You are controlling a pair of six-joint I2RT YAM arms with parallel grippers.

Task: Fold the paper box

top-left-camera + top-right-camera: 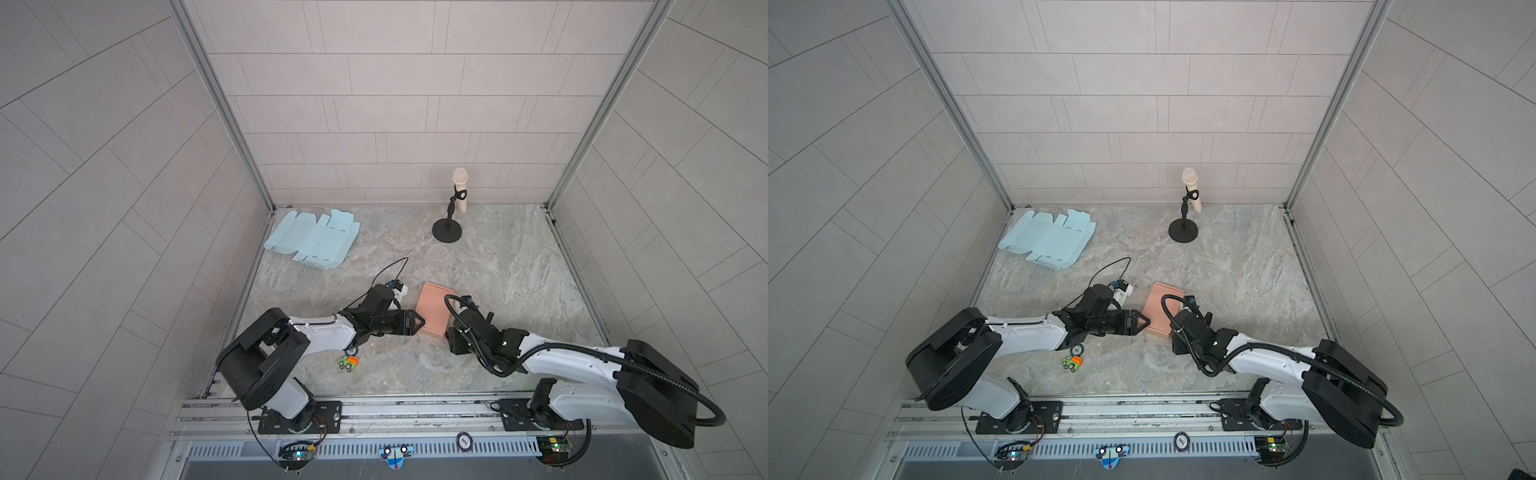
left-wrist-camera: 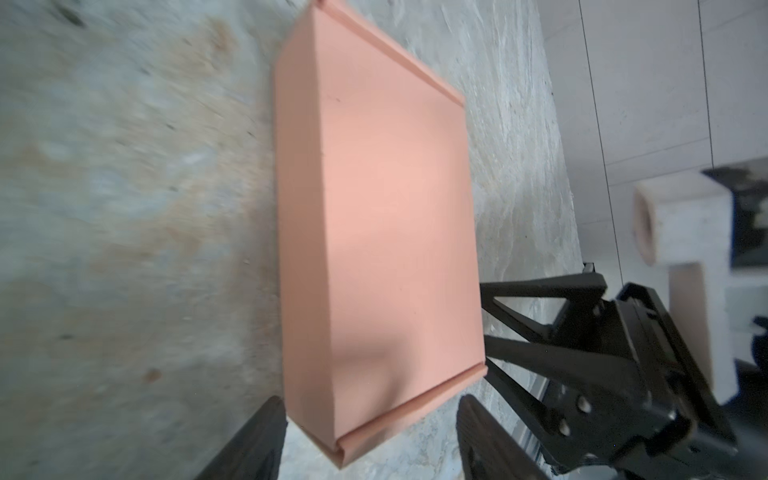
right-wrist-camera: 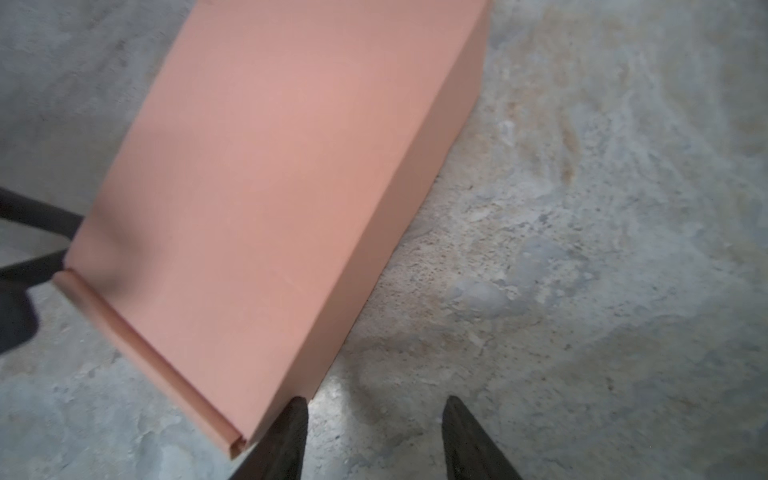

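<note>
Logging the scene as we see it. The paper box [image 1: 434, 311], salmon pink, lies closed and flat on the marbled table [image 1: 519, 270], a little nearer the arms than the middle in both top views. Its long axis runs away from the arms. A rolled lip shows along each short end.

Left gripper [image 1: 419, 323]: reaches in from the left and meets the box at its near left corner. In the left wrist view its fingers [image 2: 257, 440] stand apart with the near end of the box between them. One finger sits close against the side wall and a gap shows at the other, so we record no clamp.

Right gripper [image 3: 376, 440]: low at the near right corner of the box. Its jaws are apart with only bare table between them. One fingertip [image 3: 295, 419] sits right at the corner of the box; we cannot tell if it presses. Nothing is held.

Elsewhere we note:
- A pale blue flat box blank [image 1: 311, 239] lies unfolded in the far left corner, well apart from the arms.
- A microphone on its stand [image 1: 459, 189] is upright near the back wall.
- A small toy car [image 1: 348, 363] sits on the table just beside the left arm.
</note>
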